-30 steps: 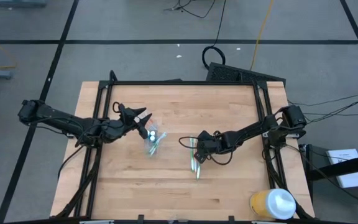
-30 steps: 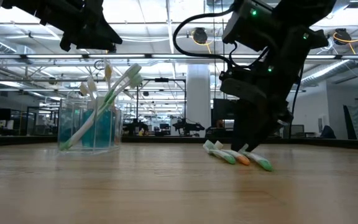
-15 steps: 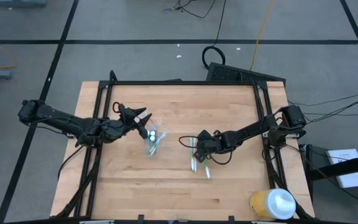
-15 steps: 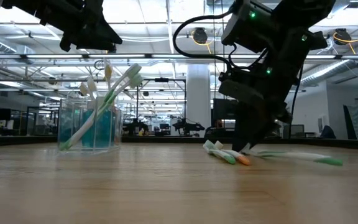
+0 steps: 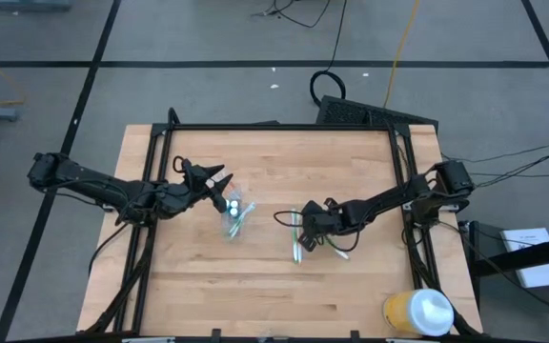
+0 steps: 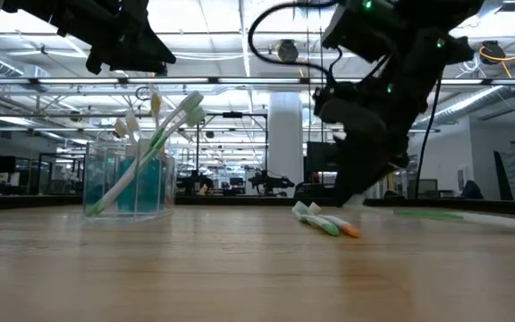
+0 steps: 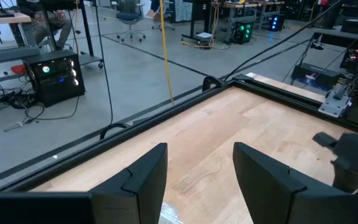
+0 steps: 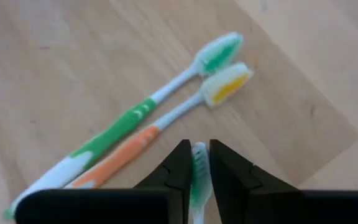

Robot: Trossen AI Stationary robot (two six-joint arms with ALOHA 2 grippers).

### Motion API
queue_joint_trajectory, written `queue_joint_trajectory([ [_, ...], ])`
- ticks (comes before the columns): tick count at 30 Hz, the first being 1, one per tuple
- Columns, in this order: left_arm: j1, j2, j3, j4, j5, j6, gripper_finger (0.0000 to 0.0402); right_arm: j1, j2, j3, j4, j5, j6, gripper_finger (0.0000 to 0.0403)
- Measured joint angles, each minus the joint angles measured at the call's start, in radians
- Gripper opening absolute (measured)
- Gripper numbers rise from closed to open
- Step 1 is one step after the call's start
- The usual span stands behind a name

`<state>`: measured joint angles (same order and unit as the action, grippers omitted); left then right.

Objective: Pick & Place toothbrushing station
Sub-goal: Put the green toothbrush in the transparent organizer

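Since a second ago, the right gripper (image 8: 196, 163) has dragged a green toothbrush (image 8: 197, 171) away from the green and orange pair (image 8: 143, 130) on the table (image 5: 255, 276) and grips it. Left gripper (image 7: 194, 171) hangs open above the clear cup (image 6: 129, 182) of brushes. No readable writing.

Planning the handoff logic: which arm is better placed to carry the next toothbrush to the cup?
The right. Its gripper is shut on a green toothbrush, beside the green and orange brushes lying on the table. The left gripper is open, empty, above the cup.
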<state>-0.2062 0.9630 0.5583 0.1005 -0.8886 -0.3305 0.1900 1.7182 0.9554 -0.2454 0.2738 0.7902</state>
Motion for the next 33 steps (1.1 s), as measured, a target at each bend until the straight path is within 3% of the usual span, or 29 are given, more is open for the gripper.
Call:
queue_joint_trajectory([
  [8, 0.000, 0.000, 0.000, 0.000, 0.000, 0.004, 0.0191, 0.003, -0.106, 0.000, -0.011, 0.058, -0.117, 0.0056],
  [11, 0.000, 0.000, 0.000, 0.000, 0.000, 0.005, 0.0191, 0.010, -0.113, 0.001, -0.009, 0.118, -0.187, 0.0071],
  [14, 0.000, 0.000, 0.000, -0.001, 0.000, 0.005, 0.0191, 0.010, -0.102, 0.001, -0.006, 0.103, -0.237, 0.0075],
  [21, 0.000, 0.000, 0.000, 0.000, 0.000, 0.005, 0.0191, 0.009, -0.034, 0.003, 0.113, 0.052, -0.311, 0.0046],
  [27, 0.000, 0.000, 0.000, -0.001, 0.000, 0.004, 0.0191, 0.008, -0.038, 0.001, 0.077, 0.040, -0.334, 0.0026],
  [33, 0.000, 0.000, 0.000, -0.007, 0.000, 0.004, 0.0191, 0.034, -0.042, 0.001, 0.078, 0.036, -0.402, 0.0092],
])
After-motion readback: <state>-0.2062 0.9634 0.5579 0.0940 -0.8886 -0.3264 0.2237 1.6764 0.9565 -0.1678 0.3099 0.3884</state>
